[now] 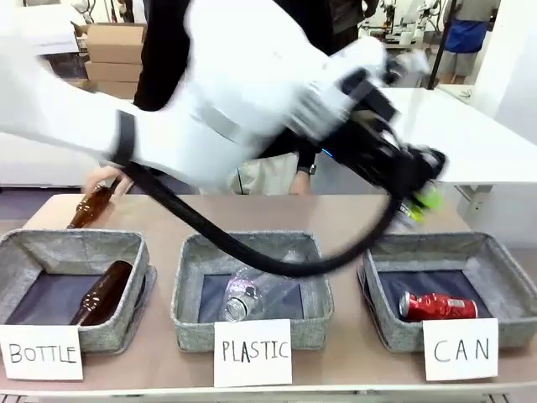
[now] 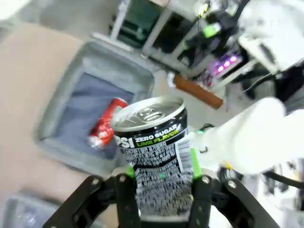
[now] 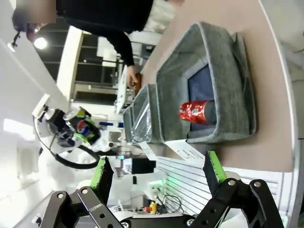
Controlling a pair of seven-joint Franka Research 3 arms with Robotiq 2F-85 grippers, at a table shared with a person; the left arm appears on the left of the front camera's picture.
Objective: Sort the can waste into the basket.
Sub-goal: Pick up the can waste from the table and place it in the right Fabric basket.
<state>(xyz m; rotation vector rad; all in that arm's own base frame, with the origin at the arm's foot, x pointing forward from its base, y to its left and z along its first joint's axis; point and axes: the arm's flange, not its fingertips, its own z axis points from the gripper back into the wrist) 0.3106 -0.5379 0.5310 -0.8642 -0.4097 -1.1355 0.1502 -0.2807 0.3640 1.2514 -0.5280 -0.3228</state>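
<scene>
Left gripper (image 2: 161, 167): jaws were clamped on the dark can (image 2: 153, 137), green pads against its sides. The can stood upright between them, lifted off the table (image 1: 336, 214) near the far side of the basket (image 1: 445, 245) carded CAN. In that basket the red can (image 1: 438, 306) lay on its side.

Right gripper (image 3: 157, 170): jaws stood spread wide with nothing between them.

Middle basket (image 1: 189, 285), carded PLASTIC, held a clear bottle (image 1: 252, 295). Left-hand basket (image 1: 75, 242), carded BOTTLE, held a brown bottle (image 1: 105, 292). A person's hand (image 1: 105, 178) touched a second brown bottle (image 1: 91, 208) on the table.
</scene>
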